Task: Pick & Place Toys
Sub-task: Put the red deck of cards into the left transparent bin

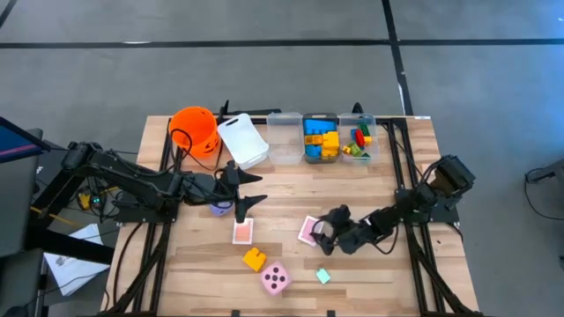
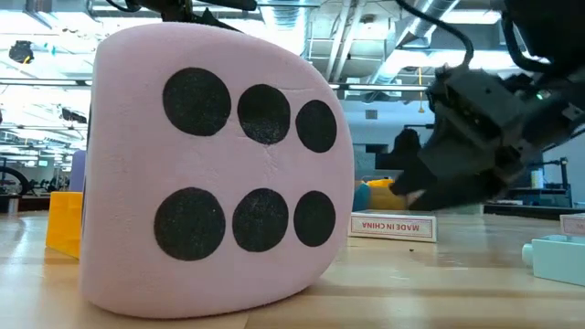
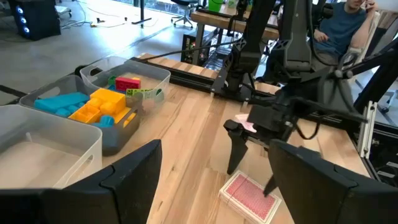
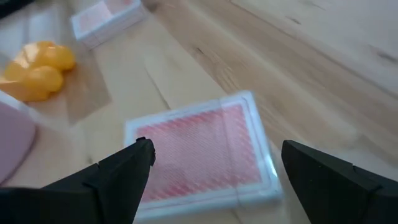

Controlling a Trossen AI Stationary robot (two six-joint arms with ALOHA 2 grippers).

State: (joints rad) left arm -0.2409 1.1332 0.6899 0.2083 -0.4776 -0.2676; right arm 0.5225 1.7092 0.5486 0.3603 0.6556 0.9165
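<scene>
pink-backed card [image 4: 202,152] lies flat between open right end effector [image 1: 322,239] fingers, seemingly untouched.

Pink die [image 1: 276,279], black dots

Bench [image 1: 370,189]: pale wood, smooth, visible grain. Pink die [image 2: 215,169]: matt, soft foam. Card pack [image 4: 205,155]: glossy clear wrap. Bins [image 3: 50,134]: translucent plastic. Bricks [image 3: 102,106]: shiny plastic.
</scene>
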